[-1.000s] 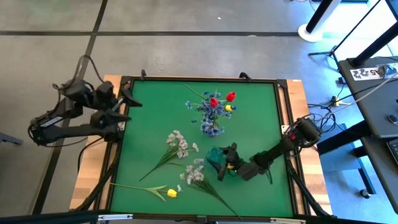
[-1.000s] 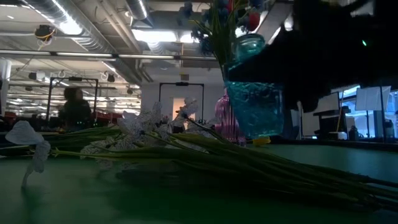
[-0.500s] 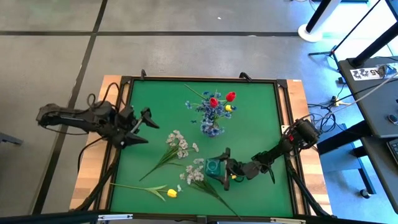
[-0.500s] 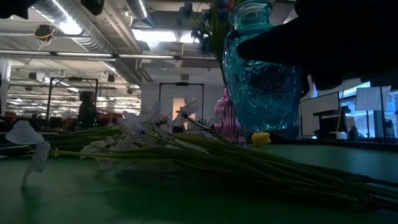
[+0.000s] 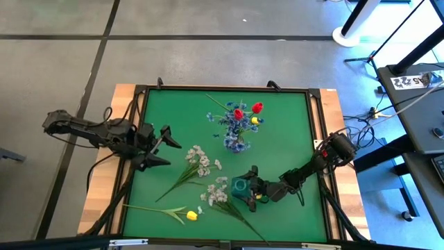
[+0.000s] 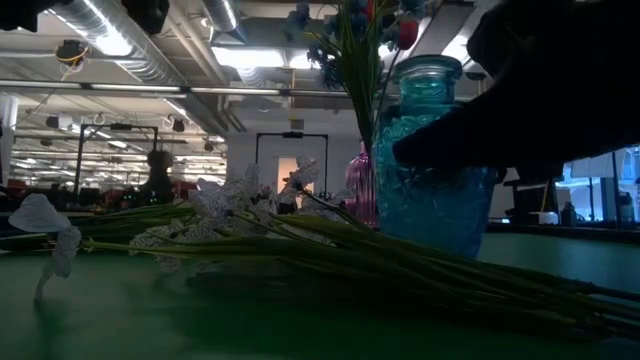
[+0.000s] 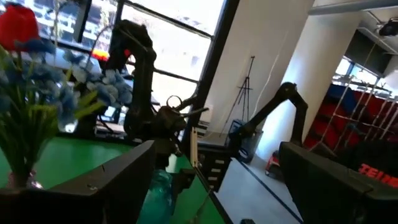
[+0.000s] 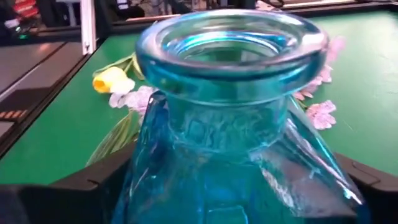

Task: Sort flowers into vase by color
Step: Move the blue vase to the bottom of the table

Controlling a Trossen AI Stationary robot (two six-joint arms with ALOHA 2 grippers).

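Note:
A teal glass vase (image 5: 240,186) stands upright near the table's near edge, with my right gripper (image 5: 248,187) shut on it; the low view shows the vase (image 6: 435,160) behind flower stems. My left gripper (image 5: 165,144) is open above the table's left part, just left of a white spray (image 5: 198,160). A second white spray (image 5: 216,193) lies beside the teal vase. A yellow tulip (image 5: 191,215) lies near the near edge. A purple vase (image 5: 236,144) with blue blossoms, red tulips and a yellow bloom stands mid-table. My right gripper holds the teal vase by its body just below the neck (image 8: 186,155), pinched with one finger (image 8: 93,180) on each side. The fingers come level from the table's right side. The vase is upright; stems hide whether its base rests on the table.
The green mat is bounded by a black raised frame (image 5: 135,139). Long stems (image 6: 400,265) of the white sprays lie across the near part of the table. Bare mat shows at the far left and far right. A person (image 6: 160,175) is in the room beyond.
My right gripper has turned the teal vase from tilted to upright and lowered it toward the table by the second white spray. My left arm has swung from beyond the table's left edge in over the mat, toward the first white spray, staying open.

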